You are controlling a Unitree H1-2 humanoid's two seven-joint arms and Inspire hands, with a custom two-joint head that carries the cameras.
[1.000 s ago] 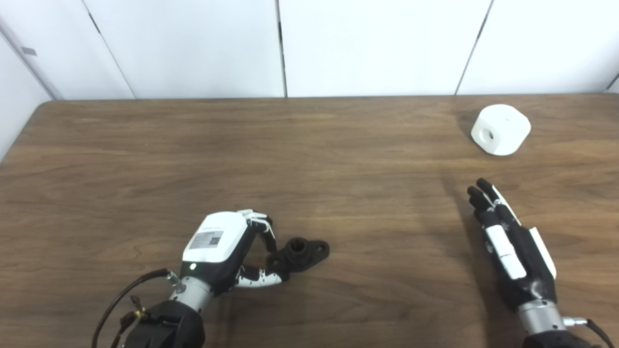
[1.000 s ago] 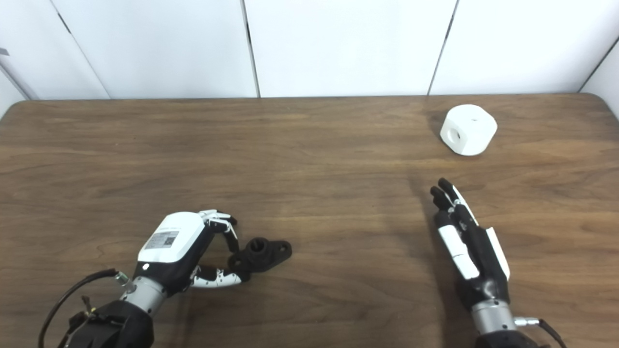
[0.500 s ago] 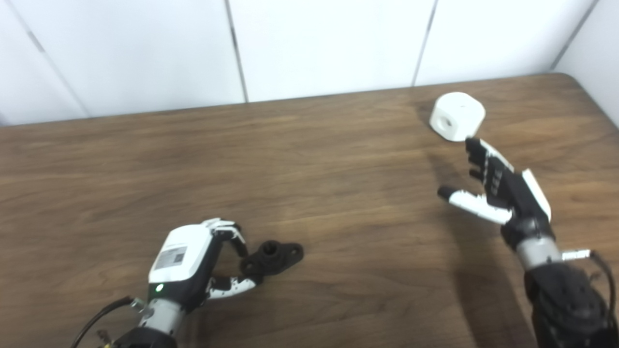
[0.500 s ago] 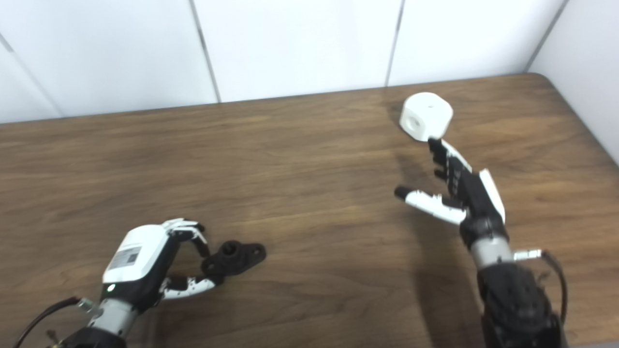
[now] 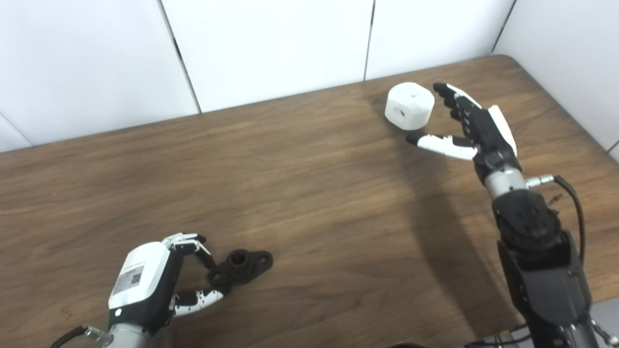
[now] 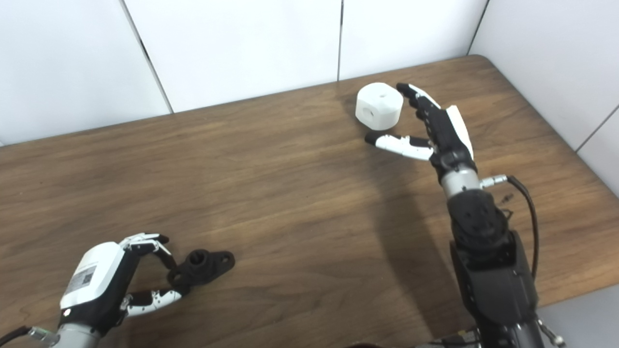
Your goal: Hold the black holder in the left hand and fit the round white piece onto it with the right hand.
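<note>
**Inspector A:** The black holder (image 5: 240, 265) is found lying flat on the wooden table (image 5: 300, 193), near the front left. The left hand (image 5: 154, 285) is placed against its near end, fingers and thumb curled to either side. Whether the part is truly clamped cannot be told; it is not lifted.

**Inspector B:** Noted. And the round white piece (image 6: 378, 105)?

**Inspector A:** It is seen at the far right, well apart from the holder, resting on the table with a side hole facing front-left. The right hand (image 6: 432, 129) is spread and empty, fingers just beside the piece's right flank, thumb extended below it. No contact is confirmed.

**Inspector B:** Risks to be recorded?

**Inspector A:** Two are judged likely. If the fingers are closed off-centre, the smooth rounded piece may be pushed away towards the wall instead of being captured. If the holder is pinched only at its end flange, it may be rotated or dropped when raised, and the mating bore would then be misaligned.
</note>
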